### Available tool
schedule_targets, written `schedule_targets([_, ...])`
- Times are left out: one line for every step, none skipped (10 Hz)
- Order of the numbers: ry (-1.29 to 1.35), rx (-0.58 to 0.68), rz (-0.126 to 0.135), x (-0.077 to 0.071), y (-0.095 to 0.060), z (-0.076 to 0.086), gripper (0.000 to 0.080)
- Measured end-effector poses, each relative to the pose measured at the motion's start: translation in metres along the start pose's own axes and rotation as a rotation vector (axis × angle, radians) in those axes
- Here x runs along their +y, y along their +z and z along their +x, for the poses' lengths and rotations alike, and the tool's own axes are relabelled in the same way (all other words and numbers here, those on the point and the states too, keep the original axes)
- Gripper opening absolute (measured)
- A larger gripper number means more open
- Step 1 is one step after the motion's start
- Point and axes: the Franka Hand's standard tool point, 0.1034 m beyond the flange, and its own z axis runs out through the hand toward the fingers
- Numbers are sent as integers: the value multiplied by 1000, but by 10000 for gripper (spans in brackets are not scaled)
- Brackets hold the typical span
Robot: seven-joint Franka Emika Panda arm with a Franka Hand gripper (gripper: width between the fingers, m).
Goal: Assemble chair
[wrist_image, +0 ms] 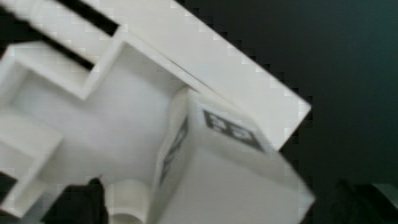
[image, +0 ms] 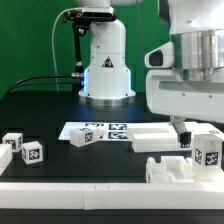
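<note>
The arm's down low at the exterior view's right, the hand (image: pixel 183 132) dipped between a flat white panel (image: pixel 152 138) and a chunky tagged block (image: pixel 208 148), and its fingers stand fairly wide. The chair lies in loose pieces across the black counter (image: pixel 40 110): two small tagged cubes (image: pixel 12 143) at the far left, another block (image: pixel 82 137) on the marker board (image: pixel 108 128), and a ridged white piece (image: pixel 168 170) up front, just behind the white border rail (image: pixel 60 187). Up close, the wrist view is blurred: a tagged white block (wrist_image: pixel 222 175) lies against a long white slab (wrist_image: pixel 196 60)
</note>
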Motion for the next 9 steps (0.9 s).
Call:
schedule_targets([-53, 1, 0, 2, -1, -3, 644])
schedule_targets([-116, 2, -2, 3, 0, -2, 644])
schedule_targets([-174, 3, -3, 4, 0, -1, 649])
schedule_targets([-350, 19, -15, 2, 1, -3, 649])
schedule_targets([-567, 42, -27, -2, 2, -10, 649])
schedule_targets([-719, 44, -33, -4, 3, -13, 649])
schedule_targets([-651, 43, -27, -3, 3, -12, 649])
schedule_targets([-651, 43, -29, -2, 3, -11, 541])
schedule_targets([-619, 42, -27, -2, 3, -11, 541])
